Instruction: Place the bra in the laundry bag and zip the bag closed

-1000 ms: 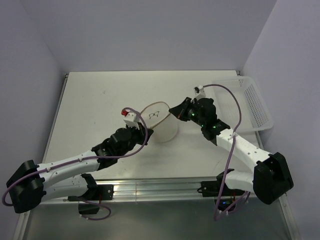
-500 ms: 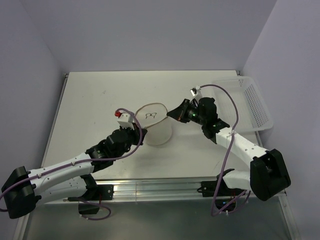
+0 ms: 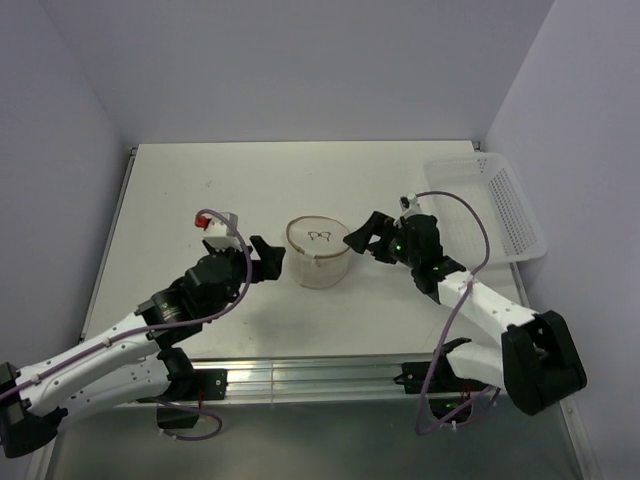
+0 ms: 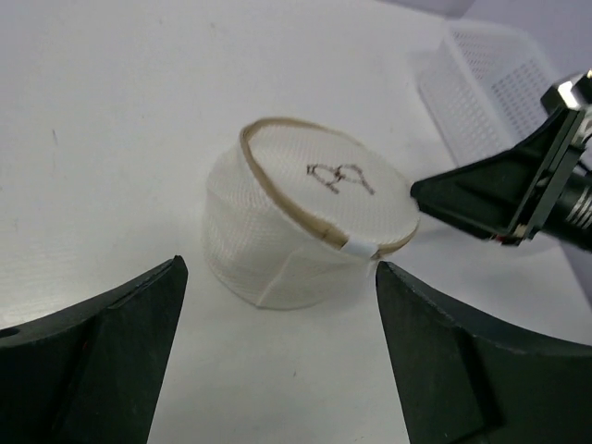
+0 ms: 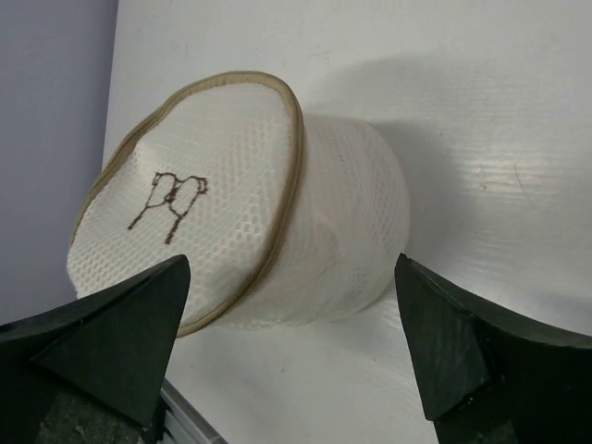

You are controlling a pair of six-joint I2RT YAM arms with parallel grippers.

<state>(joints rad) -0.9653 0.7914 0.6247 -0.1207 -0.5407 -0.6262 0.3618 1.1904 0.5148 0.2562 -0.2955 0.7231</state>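
The laundry bag (image 3: pixel 318 254) stands on the table as a white mesh drum with its tan-rimmed, bra-printed face (image 4: pixel 338 176) up. A small white tab (image 4: pixel 359 248) sits on its rim. The bra is hidden. My left gripper (image 3: pixel 269 258) is open a little to the bag's left, and in the left wrist view (image 4: pixel 279 264) its fingers frame the bag without touching it. My right gripper (image 3: pixel 358 241) is open just right of the bag, and in the right wrist view (image 5: pixel 292 259) the bag (image 5: pixel 259 213) lies beyond its spread fingers. Neither gripper holds anything.
A white perforated plastic basket (image 3: pixel 502 205) sits at the table's right edge, also visible in the left wrist view (image 4: pixel 499 83). The metal rail (image 3: pixel 320 378) runs along the near edge by the arm bases. Purple walls close in the back and sides.
Both grippers have opened and drawn back from the bag. The bag, held tilted between them before, now stands flat on the table.
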